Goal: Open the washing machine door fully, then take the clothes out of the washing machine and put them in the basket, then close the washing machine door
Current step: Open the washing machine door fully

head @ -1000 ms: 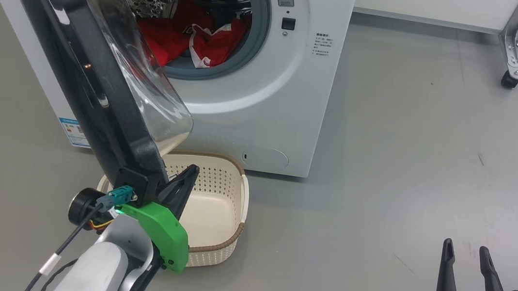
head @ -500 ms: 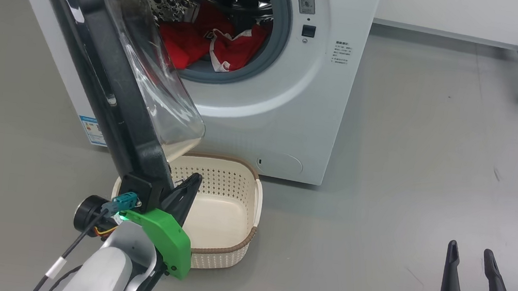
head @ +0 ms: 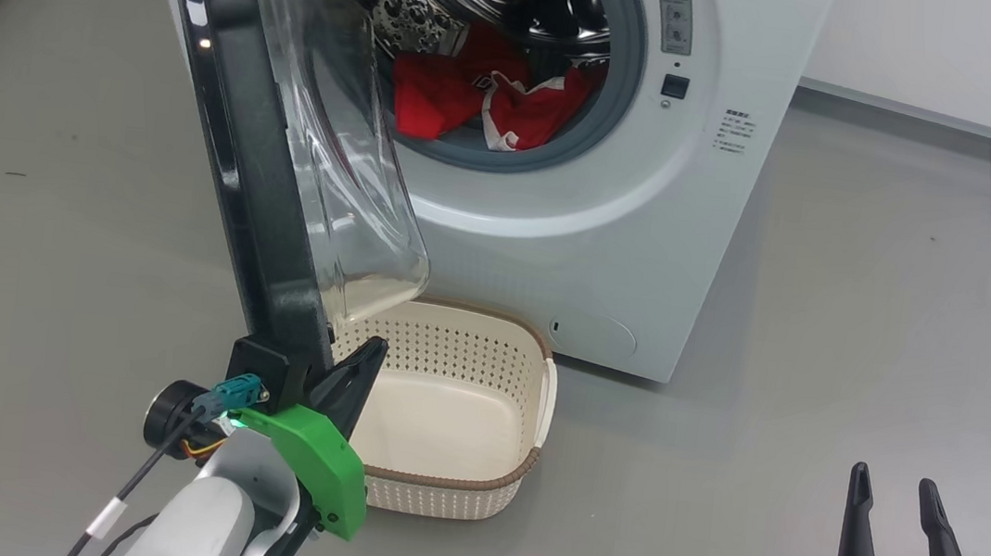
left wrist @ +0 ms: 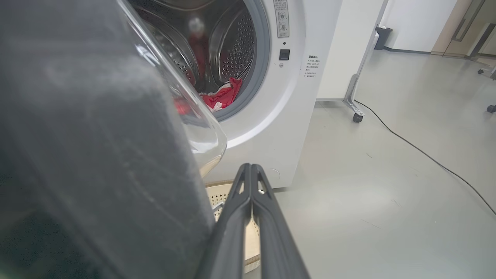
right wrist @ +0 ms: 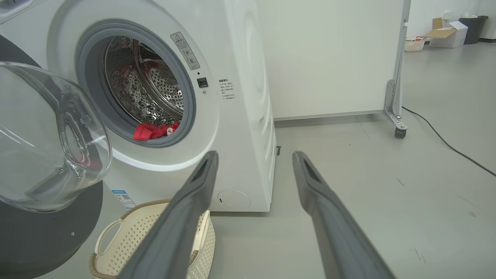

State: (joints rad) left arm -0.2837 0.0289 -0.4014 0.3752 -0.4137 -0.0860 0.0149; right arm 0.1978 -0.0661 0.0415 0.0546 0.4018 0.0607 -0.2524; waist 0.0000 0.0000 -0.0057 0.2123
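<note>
The washing machine (head: 649, 240) stands with its round opening facing out and its door (head: 256, 167) swung partway open on the machine's left side. In the head view the door is seen nearly edge-on. Its long axis slants from the machine's upper left corner down and outward to a spot above the floor in front of the machine. Its black rim faces away from the opening, and the clear glass bowl bulges back toward the opening.

The clothes (head: 479, 99) lie in a red heap with white trim, low in the steel drum just behind the grey gasket. The basket (head: 443, 496) sits on the floor just in front of the machine, below the opening, with its mouth up.

The left gripper (left wrist: 252, 170) is at the door's lower outer edge. Its two fingers are pressed flat together with nothing between them, and they point toward the machine's front, with the door rim just beside them. The right gripper (head: 891, 477) hangs well out in front of the machine, off to its right. Its fingers are spread apart and empty, pointing toward the machine.
</note>
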